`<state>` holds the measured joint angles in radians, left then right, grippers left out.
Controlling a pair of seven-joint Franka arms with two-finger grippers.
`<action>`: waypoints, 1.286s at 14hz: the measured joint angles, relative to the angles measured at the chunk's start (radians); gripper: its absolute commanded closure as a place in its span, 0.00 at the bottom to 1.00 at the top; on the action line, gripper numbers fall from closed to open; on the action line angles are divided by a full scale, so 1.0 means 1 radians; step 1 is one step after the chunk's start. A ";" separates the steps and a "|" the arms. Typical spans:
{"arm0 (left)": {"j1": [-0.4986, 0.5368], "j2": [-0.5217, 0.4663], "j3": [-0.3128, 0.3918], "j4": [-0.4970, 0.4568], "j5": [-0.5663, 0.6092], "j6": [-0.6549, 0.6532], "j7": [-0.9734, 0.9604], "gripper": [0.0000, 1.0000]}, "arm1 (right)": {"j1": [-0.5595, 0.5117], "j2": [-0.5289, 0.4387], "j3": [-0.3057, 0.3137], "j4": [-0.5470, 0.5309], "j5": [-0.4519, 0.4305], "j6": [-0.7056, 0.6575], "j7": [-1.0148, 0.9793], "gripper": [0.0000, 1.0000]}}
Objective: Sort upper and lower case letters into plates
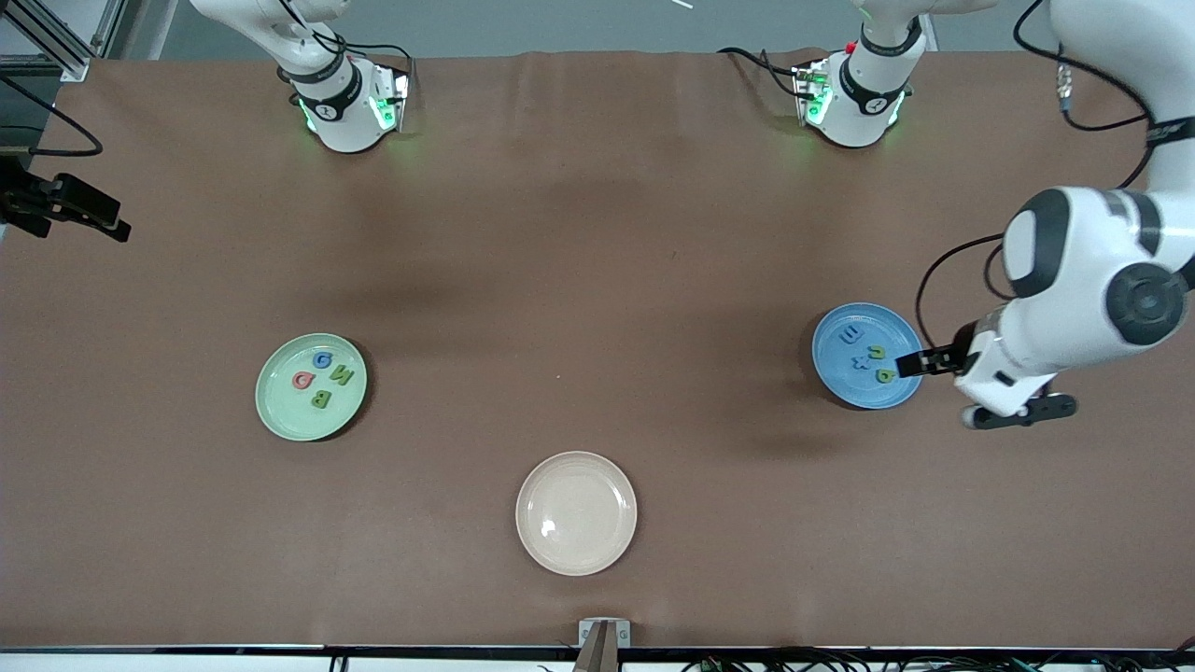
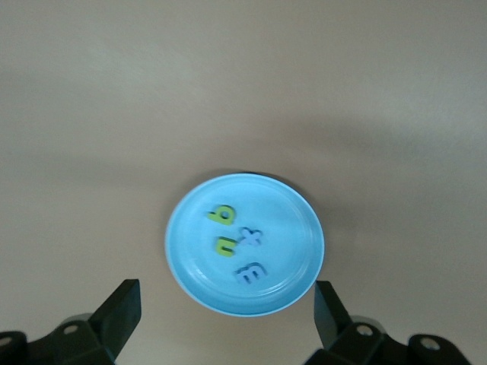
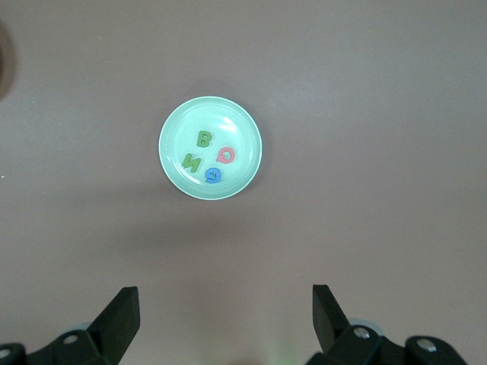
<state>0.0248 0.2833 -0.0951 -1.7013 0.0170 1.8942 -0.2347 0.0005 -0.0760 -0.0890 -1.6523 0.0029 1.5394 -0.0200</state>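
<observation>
The blue plate (image 1: 866,322) lies toward the left arm's end of the table and holds two yellow-green letters (image 1: 878,353) and two blue letters (image 1: 851,335). It also shows in the left wrist view (image 2: 289,220). My left gripper (image 1: 920,362) hangs open and empty over that plate's edge (image 2: 226,319). The pale green plate (image 1: 280,411) lies toward the right arm's end and holds a green B (image 1: 319,399), a green M or W, a red letter (image 1: 303,380) and a blue letter (image 1: 322,359). My right gripper (image 3: 226,315) is open and empty, high above the table, with the green plate (image 3: 175,152) below it.
An empty cream-beige plate (image 1: 576,551) lies nearer the front camera, between the two other plates. My black right gripper sticks in at the table's edge at the right arm's end. The brown table (image 1: 579,280) is bare in the middle.
</observation>
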 measured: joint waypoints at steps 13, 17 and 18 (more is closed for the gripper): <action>0.039 -0.299 0.010 0.096 -0.033 -0.233 0.083 0.00 | 0.000 0.000 -0.003 -0.005 0.017 0.004 -0.039 0.00; 0.042 -0.276 0.011 0.146 -0.036 -0.233 0.098 0.00 | 0.000 -0.001 -0.005 -0.005 0.017 -0.005 -0.039 0.00; 0.042 -0.266 0.010 0.155 -0.036 -0.233 0.098 0.00 | 0.000 -0.001 -0.005 -0.005 0.017 -0.006 -0.039 0.00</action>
<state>0.0665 0.0177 -0.0847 -1.5467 -0.0189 1.6609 -0.1365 0.0004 -0.0772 -0.0941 -1.6578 0.0198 1.5333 -0.0592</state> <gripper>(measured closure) 0.000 0.000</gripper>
